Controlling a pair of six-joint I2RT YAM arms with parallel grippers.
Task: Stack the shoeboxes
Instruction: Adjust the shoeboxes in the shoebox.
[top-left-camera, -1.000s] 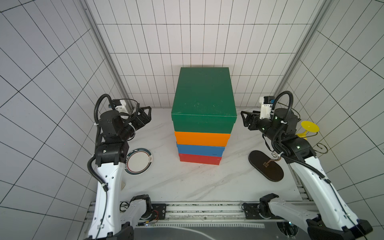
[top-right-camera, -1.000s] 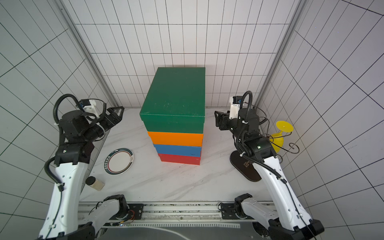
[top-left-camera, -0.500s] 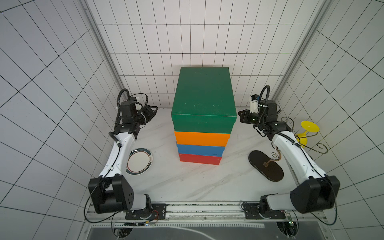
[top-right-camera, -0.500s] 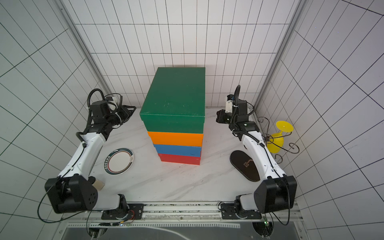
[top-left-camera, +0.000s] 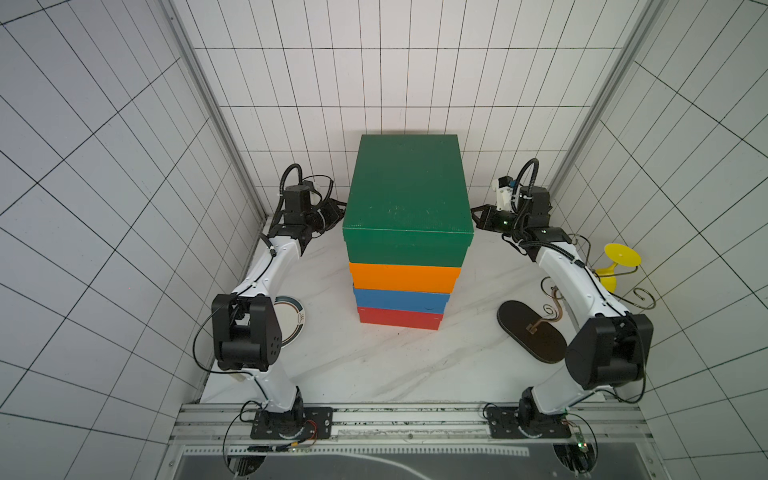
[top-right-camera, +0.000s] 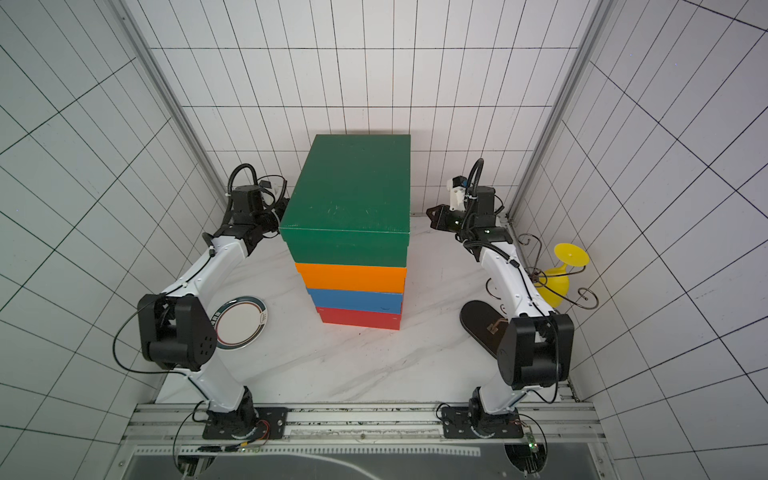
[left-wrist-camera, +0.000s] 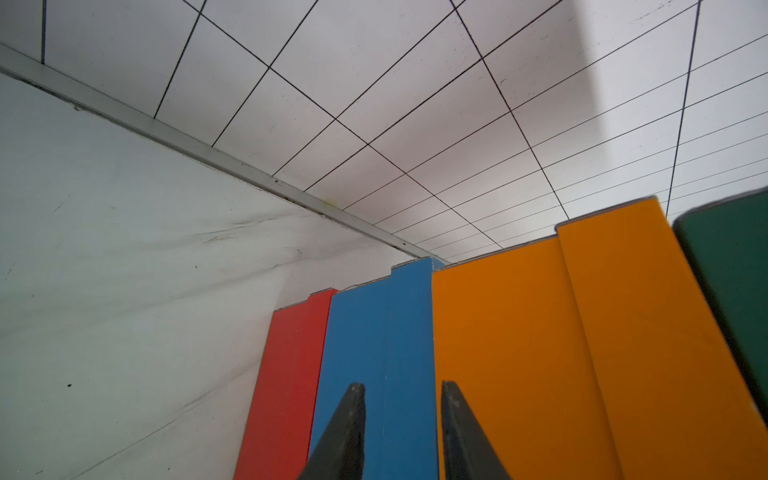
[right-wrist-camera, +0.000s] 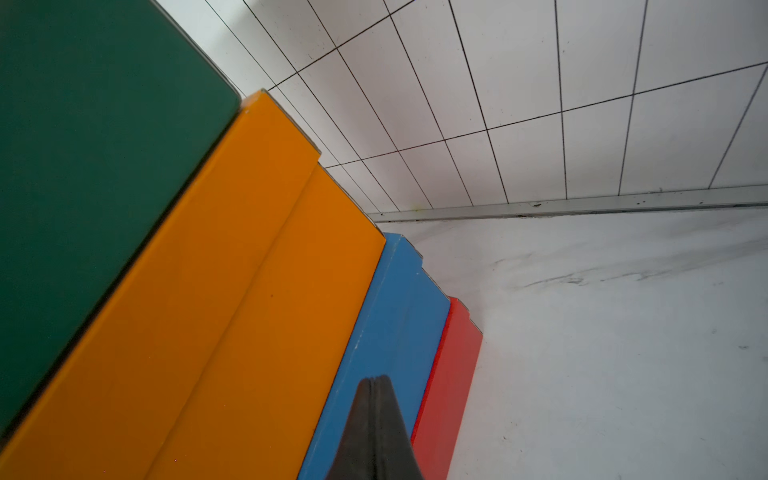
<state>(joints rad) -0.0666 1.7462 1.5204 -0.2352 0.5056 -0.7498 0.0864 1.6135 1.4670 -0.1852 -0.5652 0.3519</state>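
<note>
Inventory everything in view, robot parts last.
Dark green cardboard shoebox: 1, green, topmost.
Orange cardboard shoebox: 1, orange, second down.
Blue cardboard shoebox: 1, blue, third down.
Red cardboard shoebox: 1, red, bottom.
Round rimmed plate: 1, white, left of red shoebox.
Flat oval base: 1, dark, right of red shoebox.
Yellow plastic goblet: 1, yellow, right edge.
Marbled table: 1, white, underneath.
Left gripper: 1, black, open, facing blue shoebox.
Right gripper: 1, black, shut, facing blue shoebox.

The shoeboxes look like matt cardboard, the tabletop smooth white grey-veined marble.
</note>
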